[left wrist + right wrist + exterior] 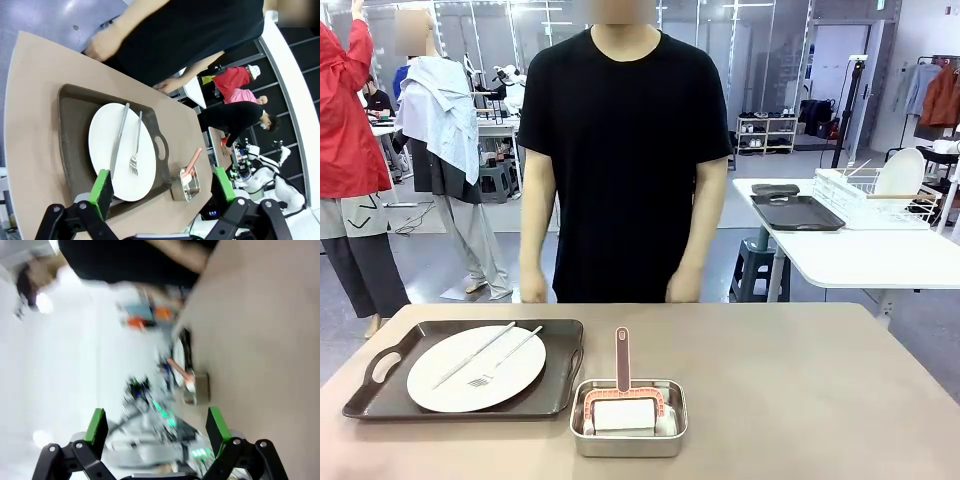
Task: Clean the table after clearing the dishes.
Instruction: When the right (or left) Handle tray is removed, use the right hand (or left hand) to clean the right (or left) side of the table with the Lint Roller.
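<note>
The table (pixel 800 400) has a plain matte beige-brown top, and two things lie directly on it. A dark brown handled tray (pixel 555 385) sits on the robot's left side. A small steel tin (pixel 628 445) stands just beside the tray's corner (toward the middle, nearer the robot's edge); whether they touch is unclear.

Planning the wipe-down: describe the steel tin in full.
The tin is small, rectangular, shiny steel with rounded corners and low walls. It sits flat on the table near the robot's edge, close beside the tray's right end; contact can't be told. Inside lies a white roller in a pinkish frame, its handle sticking out over the far rim toward the person.
</note>
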`<state>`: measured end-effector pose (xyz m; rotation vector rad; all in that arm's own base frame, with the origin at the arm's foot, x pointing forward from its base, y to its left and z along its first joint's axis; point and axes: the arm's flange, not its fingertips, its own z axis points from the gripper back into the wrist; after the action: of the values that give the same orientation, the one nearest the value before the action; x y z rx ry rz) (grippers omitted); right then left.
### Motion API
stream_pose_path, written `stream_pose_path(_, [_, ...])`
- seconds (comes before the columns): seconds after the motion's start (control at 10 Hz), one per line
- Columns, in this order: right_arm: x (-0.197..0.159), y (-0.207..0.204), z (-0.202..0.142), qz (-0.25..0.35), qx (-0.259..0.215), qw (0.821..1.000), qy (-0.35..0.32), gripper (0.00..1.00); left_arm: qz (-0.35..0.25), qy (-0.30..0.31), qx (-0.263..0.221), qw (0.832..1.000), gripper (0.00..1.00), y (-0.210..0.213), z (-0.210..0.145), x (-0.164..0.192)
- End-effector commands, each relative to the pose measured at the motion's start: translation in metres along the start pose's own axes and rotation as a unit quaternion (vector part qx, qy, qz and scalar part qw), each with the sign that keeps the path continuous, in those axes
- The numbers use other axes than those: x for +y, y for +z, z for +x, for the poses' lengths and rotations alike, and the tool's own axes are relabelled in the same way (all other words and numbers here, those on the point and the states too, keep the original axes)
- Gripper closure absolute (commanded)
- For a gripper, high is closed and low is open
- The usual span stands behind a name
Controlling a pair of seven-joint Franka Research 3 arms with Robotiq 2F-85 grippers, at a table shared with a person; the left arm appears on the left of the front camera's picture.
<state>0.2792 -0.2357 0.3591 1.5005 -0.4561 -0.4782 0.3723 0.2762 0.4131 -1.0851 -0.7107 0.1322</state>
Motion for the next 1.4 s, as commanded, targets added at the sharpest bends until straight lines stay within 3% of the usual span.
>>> stream_pose_path(0.0, [0.005,0.002,-0.024,0.037,-0.085,0.996,-0.003,0.00,-0.001,-0.001,-0.001,1.000,0.00,0.004,0.001,0.000])
stream_pose_path(0.1, [0.003,0.003,-0.025,0.037,-0.089,0.995,-0.006,0.00,-0.001,-0.001,-0.001,1.000,0.00,0.004,0.001,0.000])
stream_pose_path(0.2, [0.002,-0.005,-0.018,0.015,-0.065,0.998,-0.001,0.00,-0.001,-0.001,-0.001,1.000,0.00,0.004,0.001,0.000])
stream_pose_path(0.3, [-0.007,0.025,-0.015,0.037,-0.078,0.996,-0.008,0.00,-0.001,-0.001,-0.001,1.000,0.00,0.004,0.001,0.000])
stream_pose_path(1.3, [-0.007,0.025,-0.015,0.037,-0.078,0.996,-0.008,0.00,-0.001,-0.001,-0.001,1.000,0.00,0.004,0.001,0.000])
